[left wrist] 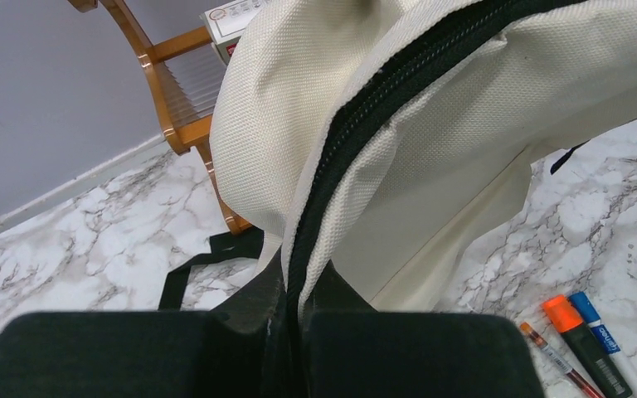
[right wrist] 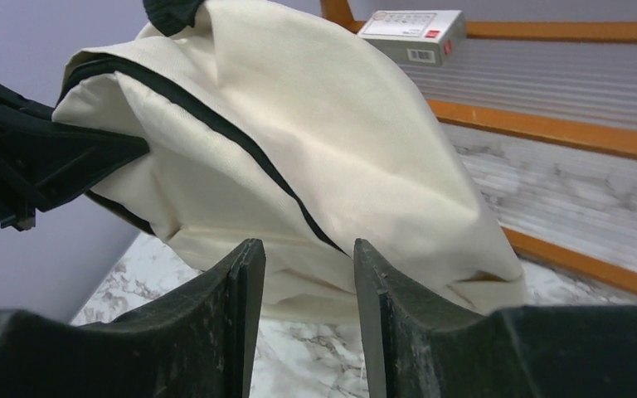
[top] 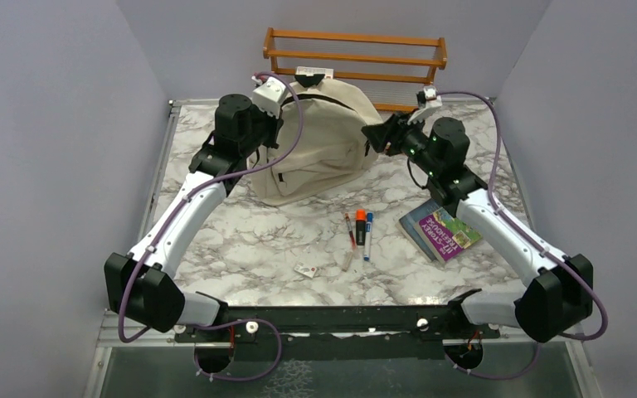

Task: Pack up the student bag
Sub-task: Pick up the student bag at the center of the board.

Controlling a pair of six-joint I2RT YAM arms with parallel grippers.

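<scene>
Student bag (top: 319,149): upright just in front of wooden rack (top: 357,50), long axis near vertical, top nearest it.
Left gripper (left wrist: 294,290): clamped on its zipper seam (left wrist: 357,124).
Right gripper (right wrist: 308,274): jaws apart, near rack's right end.

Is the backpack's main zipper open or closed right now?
Closed where visible: the student bag shows its zipper as one joined black line in both wrist views, no lining showing.

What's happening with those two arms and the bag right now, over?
Left gripper: jaws shut on cream fabric backpack at its black zipper. Right gripper: jaws open beside it. Pens, purple book lie unpacked, nothing blocking.
</scene>
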